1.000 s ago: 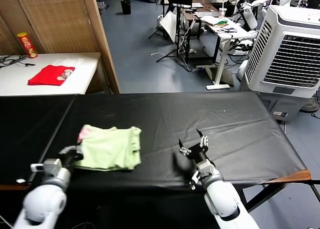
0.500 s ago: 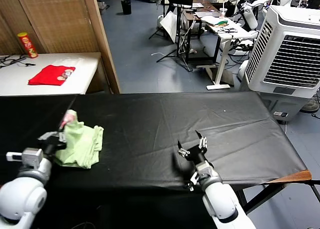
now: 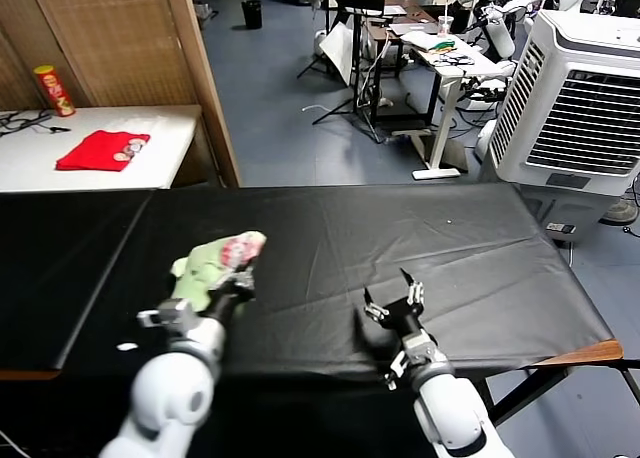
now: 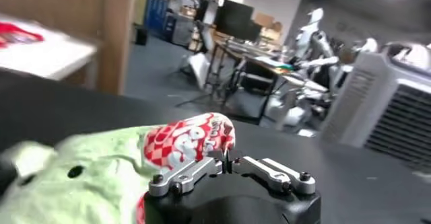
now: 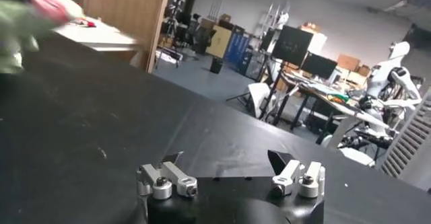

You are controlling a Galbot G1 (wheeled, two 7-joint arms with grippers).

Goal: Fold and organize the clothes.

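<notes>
Currently the left hand (image 3: 240, 281) is pinched shut on the T-shirt (image 3: 212, 261), which is gathered into a loose bundle with its pinkish printed patch (image 3: 243, 247) turned up at the far right of the bundle. One second ago the garment lay as a flat folded rectangle near the front left of the counter (image 3: 470, 238). Half a second ago it had been dragged further left. It now sits more toward the middle, left of centre, and is no longer flat. The left wrist view confirms the grip: the fingers meet on the green fabric directly at the checked print.

Judgement: the fold appears to have been lost or is being reworked. The shirt is bunched, not squared, so the folding step is likely not complete. The next move probably calls for laying the fabric flat again before any further fold.

The right hand (image 3: 394, 305) hovers low over the near right part of the counter, fingers spread wide, holding nothing. It is well apart from the shirt and has barely shifted over the last second.

Surface: the counter is covered by a black cloth with shallow creases. A second, white counter (image 3: 160, 153) stands at the far left and carries a red garment (image 3: 102, 149) and a red cylindrical can (image 3: 54, 89).

Room: a wooden partition (image 3: 130, 48) rises behind the white counter. A large white air cooler (image 3: 575, 108) stands at the far right. Desks, monitors and other robots fill the background.
</notes>
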